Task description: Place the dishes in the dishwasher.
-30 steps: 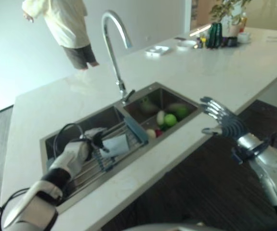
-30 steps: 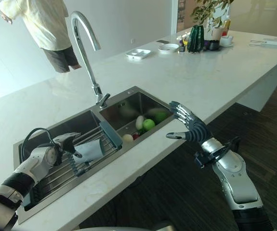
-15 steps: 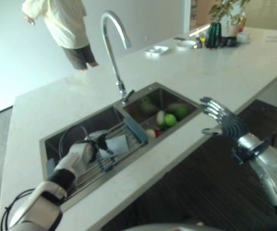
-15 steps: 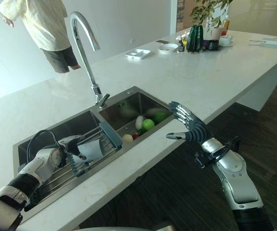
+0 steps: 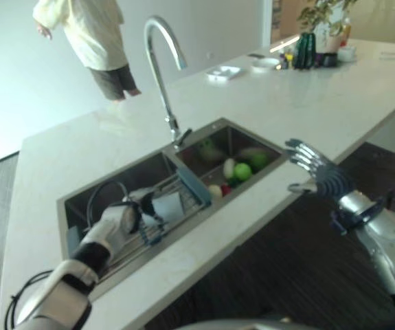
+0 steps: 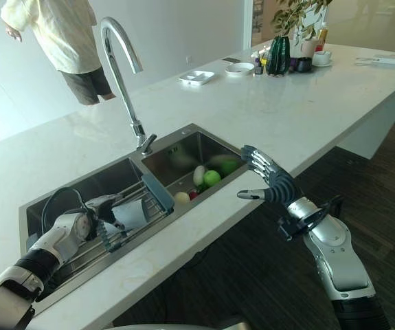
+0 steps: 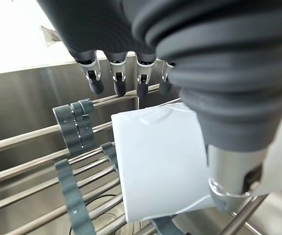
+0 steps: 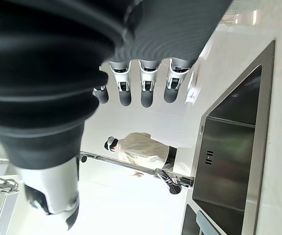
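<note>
Left wrist view: left hand (image 7: pixel 145 73) over the white cup (image 7: pixel 160 169), which lies on its side on the rack (image 7: pixel 42 161) in the near basin. Fingers (image 7: pixel 118 83) straight, reaching past the cup's far edge; thumb low beside its wall. Fingers apart, not clamped; whether they touch the cup, can't tell.

From the head views: left hand (image 6: pixel 80 223) sits in the sink (image 6: pixel 204 134) at the rack, cup (image 6: pixel 132 214) just beyond the fingertips. Right hand (image 6: pixel 269 182) hangs off the counter's (image 6: pixel 300 103) front edge, fingers spread and relaxed, holding nothing.

Far basin: green and pale produce (image 6: pixel 211 177). Tap (image 6: pixel 118 69) arches behind the divider.

Further back: small white dishes (image 6: pixel 198 76), a dark bottle (image 6: pixel 277 55), a plant. A person (image 6: pixel 60 41) stands behind the counter.

Progress, my read: early. Cup not yet gripped, let alone lifted. No dishwasher to be seen. Left to do: close on the cup, carry it out, load it, then the other dishes.

Writing: none legible; cup looks plain white.
</note>
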